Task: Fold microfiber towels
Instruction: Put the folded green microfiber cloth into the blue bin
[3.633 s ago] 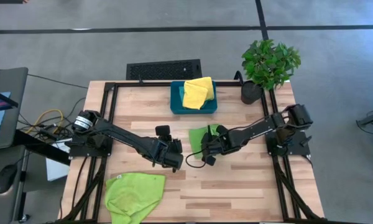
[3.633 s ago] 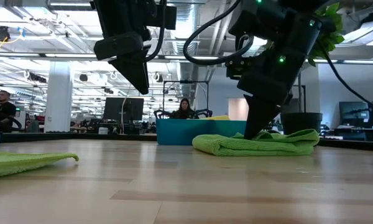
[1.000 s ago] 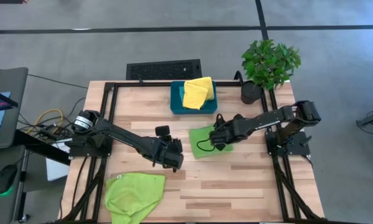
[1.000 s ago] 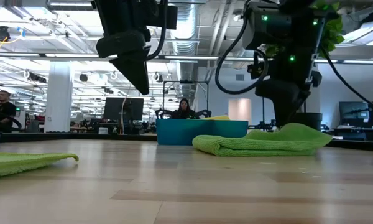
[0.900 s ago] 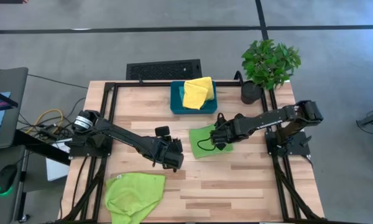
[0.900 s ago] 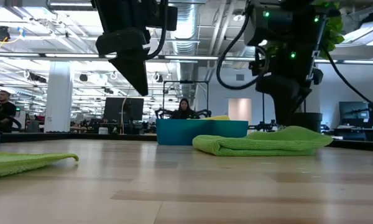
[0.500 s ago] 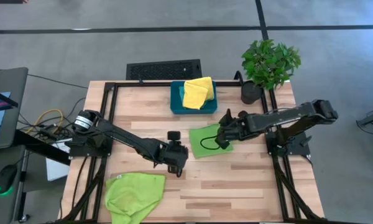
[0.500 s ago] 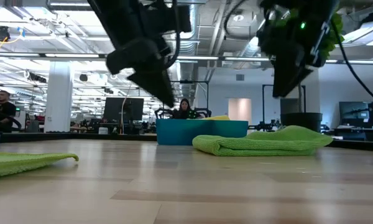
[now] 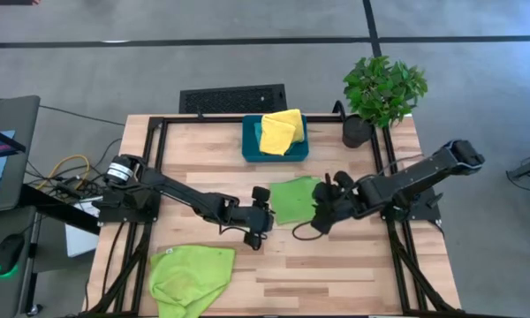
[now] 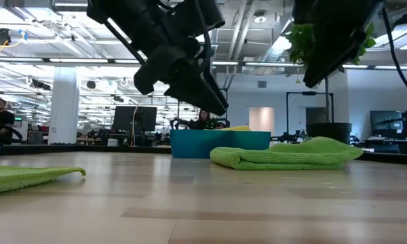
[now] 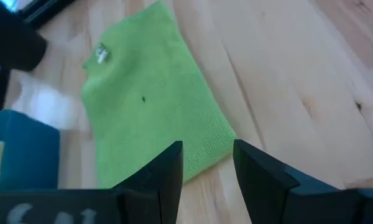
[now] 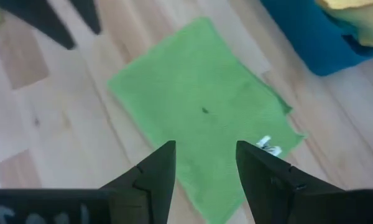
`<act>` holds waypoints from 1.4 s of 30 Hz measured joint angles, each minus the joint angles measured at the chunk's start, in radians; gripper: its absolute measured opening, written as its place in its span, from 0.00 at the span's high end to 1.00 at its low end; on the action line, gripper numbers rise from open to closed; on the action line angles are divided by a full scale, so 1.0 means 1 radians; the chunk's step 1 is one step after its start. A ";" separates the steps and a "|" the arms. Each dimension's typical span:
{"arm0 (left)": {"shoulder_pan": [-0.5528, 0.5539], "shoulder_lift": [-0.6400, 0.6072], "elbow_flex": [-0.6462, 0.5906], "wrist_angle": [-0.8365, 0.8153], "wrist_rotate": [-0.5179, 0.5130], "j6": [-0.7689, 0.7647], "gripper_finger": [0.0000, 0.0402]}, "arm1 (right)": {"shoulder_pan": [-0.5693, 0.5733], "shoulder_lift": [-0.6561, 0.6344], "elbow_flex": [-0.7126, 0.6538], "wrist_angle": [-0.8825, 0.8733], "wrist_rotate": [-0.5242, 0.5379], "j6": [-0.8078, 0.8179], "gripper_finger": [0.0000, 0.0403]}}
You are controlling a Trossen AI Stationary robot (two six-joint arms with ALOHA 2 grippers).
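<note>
The crumpled lime green microfiber towel (image 9: 191, 276) is lying unfolded at the near left edge. The left gripper (image 9: 262, 216), fingers apart and empty, is now reaching beside the folded lime green microfiber towel (image 9: 294, 197) at mid-table. The right gripper (image 9: 324, 215), open, is lifting away from it, so this fold seems finished.

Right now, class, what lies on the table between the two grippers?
The folded lime green towel lies flat between the left gripper and the right gripper, both open above it. The high view shows this best.
</note>
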 joint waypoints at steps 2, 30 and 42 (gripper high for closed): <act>0.004 0.018 0.000 0.023 0.022 0.024 0.66 | 0.019 -0.001 0.000 0.009 0.000 0.002 0.52; 0.036 0.226 0.038 0.137 0.003 0.262 0.66 | 0.071 -0.001 0.001 0.071 0.000 0.003 0.54; 0.054 0.244 0.048 0.127 0.008 0.166 0.82 | 0.072 -0.001 0.001 0.073 -0.003 0.006 0.54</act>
